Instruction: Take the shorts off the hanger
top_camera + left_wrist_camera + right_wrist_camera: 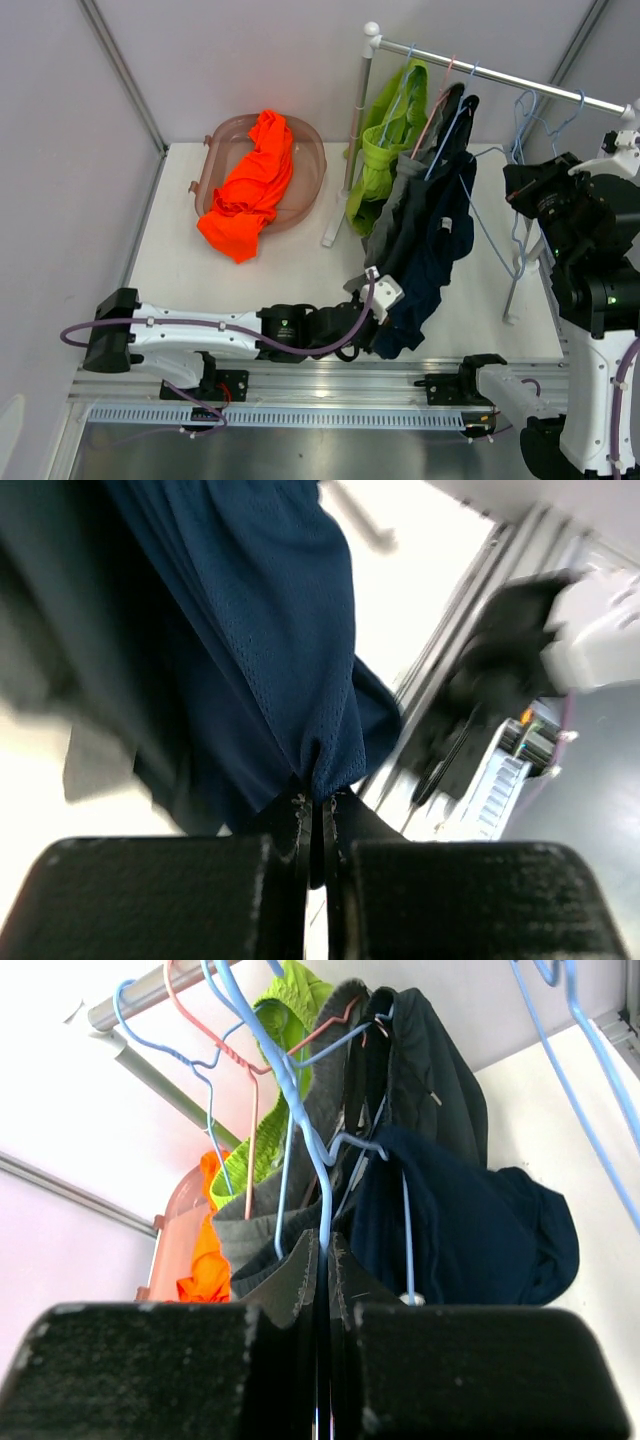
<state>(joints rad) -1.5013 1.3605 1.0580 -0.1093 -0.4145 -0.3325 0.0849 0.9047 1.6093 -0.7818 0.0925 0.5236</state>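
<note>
Navy shorts (430, 260) hang from a blue hanger (490, 232) off the rail (500, 75), beside dark navy-black (455, 130), grey (385, 235) and lime green shorts (385, 150). My left gripper (385, 295) is shut on the navy shorts' lower hem (320, 770). My right gripper (512, 188) is shut on the blue hanger's wire (325, 1210), with the navy shorts (470, 1230) just beyond it. The orange shorts (250, 185) lie in a translucent basin (318, 160).
The rack's white posts stand at the middle (350, 180) and at the right (515, 290). An empty blue hanger hangs at the rail's right end. The right arm's black body (590, 250) is close to the right post.
</note>
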